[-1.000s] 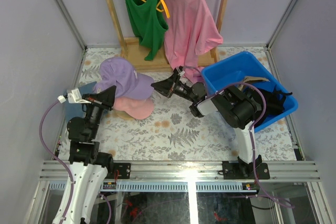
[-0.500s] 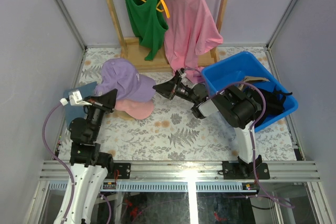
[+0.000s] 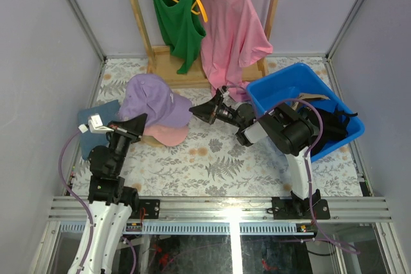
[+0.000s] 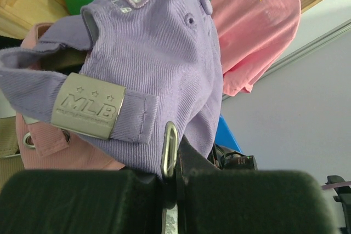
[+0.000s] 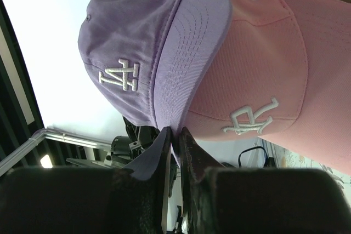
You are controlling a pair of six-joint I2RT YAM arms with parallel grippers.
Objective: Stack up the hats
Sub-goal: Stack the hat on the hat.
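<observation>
Lavender corduroy baseball cap [image 3: 156, 99], long axis 8-to-4 o'clock, is clamped at its rear strap by left hand [image 3: 140, 119] and at its brim by right hand [image 3: 194, 110], above pink fabric baseball cap [image 3: 168, 134].

Purple hat [image 3: 154, 99] is held in the air above pink hat [image 3: 168, 135], on the left part of the table [image 3: 218, 158]. L gripper [image 3: 137, 122] touches the purple hat's near-left edge. R gripper [image 3: 205, 111] touches its right edge, at the brim. Blue bin [image 3: 277, 88] on the right has a black hat [image 3: 335, 126] & a tan hat [image 3: 310, 99] inside. Green top [image 3: 176, 20] & pink shirt [image 3: 232, 27] hang at the back.
</observation>
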